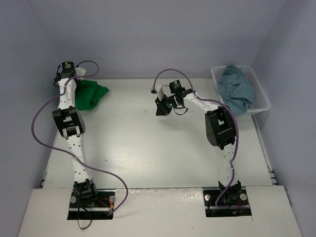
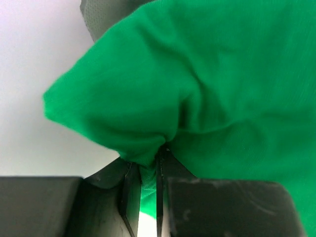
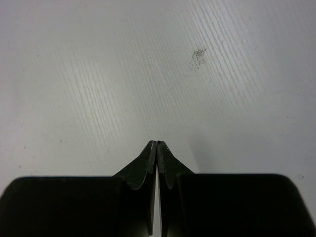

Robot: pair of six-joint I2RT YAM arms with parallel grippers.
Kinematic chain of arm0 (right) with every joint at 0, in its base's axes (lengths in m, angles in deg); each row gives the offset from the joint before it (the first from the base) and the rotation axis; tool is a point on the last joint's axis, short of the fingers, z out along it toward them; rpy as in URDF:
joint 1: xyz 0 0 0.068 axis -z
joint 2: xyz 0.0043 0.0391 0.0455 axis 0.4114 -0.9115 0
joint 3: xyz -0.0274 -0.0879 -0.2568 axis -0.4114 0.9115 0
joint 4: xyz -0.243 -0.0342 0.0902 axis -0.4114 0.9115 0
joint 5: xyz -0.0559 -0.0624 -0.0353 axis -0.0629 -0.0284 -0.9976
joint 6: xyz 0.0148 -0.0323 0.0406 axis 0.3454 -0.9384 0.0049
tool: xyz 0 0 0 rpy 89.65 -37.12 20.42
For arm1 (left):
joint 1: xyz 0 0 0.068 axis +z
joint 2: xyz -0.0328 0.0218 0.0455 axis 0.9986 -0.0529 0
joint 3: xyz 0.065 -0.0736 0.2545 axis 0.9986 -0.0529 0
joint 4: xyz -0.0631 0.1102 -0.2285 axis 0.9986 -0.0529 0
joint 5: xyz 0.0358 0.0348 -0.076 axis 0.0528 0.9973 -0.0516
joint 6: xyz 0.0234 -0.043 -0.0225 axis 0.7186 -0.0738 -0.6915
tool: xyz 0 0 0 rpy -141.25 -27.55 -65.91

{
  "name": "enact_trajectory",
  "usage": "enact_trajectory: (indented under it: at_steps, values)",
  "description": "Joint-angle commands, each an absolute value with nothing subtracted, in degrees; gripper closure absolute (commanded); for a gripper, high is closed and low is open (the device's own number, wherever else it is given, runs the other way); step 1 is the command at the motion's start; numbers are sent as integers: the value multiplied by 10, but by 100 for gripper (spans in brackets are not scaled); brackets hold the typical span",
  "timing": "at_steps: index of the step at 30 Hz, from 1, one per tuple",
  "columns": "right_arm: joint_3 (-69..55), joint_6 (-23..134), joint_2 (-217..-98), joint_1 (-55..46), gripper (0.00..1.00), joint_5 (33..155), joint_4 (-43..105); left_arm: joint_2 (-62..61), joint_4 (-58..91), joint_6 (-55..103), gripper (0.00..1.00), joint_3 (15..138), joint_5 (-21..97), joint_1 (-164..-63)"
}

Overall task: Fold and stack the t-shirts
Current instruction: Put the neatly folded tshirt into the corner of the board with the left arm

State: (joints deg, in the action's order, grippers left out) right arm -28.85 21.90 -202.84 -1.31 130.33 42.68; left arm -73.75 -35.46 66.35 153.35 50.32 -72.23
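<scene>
A bright green t-shirt (image 1: 93,94) lies bunched at the far left of the table (image 1: 148,148). My left gripper (image 1: 76,78) is shut on a fold of it. In the left wrist view the green t-shirt (image 2: 207,84) fills most of the frame, and a pinch of it sits between the jaws of the left gripper (image 2: 148,160). A strip of dark grey cloth (image 2: 98,15) shows above the green. A dusty light blue t-shirt (image 1: 237,88) lies heaped in the basket. My right gripper (image 1: 163,106) hangs shut and empty over mid-table; in its own view the right gripper (image 3: 157,143) is over bare tabletop.
The white slatted basket (image 1: 261,101) stands at the back right corner. Grey walls close in the table on the left, back and right. A purple cable (image 1: 37,123) loops beside the left arm.
</scene>
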Motion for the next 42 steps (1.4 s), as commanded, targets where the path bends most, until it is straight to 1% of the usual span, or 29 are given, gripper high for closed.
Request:
enact_trajectory:
  at_steps: [1, 2, 3, 4, 6, 8, 16, 30, 34, 38, 42]
  values:
    - [-299, 224, -2018, -16, 100, 1322, 425, -743, -277, 643, 95, 1550, 552, -721]
    - [-299, 224, -2018, -16, 100, 1323, 424, -752, -273, 640, 89, 1549, 557, -723]
    - [-300, 224, -2018, -15, 100, 1324, 425, -756, -268, 636, 68, 1549, 558, -722]
    - [-300, 225, -2019, -15, 100, 1325, 424, -759, -266, 631, 56, 1549, 557, -723]
    - [-300, 225, -2020, -16, 100, 1327, 425, -766, -259, 624, 41, 1539, 559, -724]
    - [-299, 227, -2020, -15, 100, 1328, 425, -768, -260, 616, 37, 1534, 559, -726]
    - [-304, 226, -2025, -16, 100, 1328, 427, -714, -268, 601, 35, 1517, 533, -727]
    - [-300, 223, -2012, -16, 100, 1327, 430, -578, -325, 548, 35, 1485, 464, -748]
    - [-299, 220, -2010, -16, 100, 1327, 431, -544, -332, 536, 35, 1465, 462, -760]
    - [-299, 219, -2010, -16, 100, 1328, 432, -537, -328, 523, 35, 1447, 435, -761]
    - [-299, 219, -2010, -16, 100, 1332, 432, -557, -317, 517, 35, 1432, 428, -762]
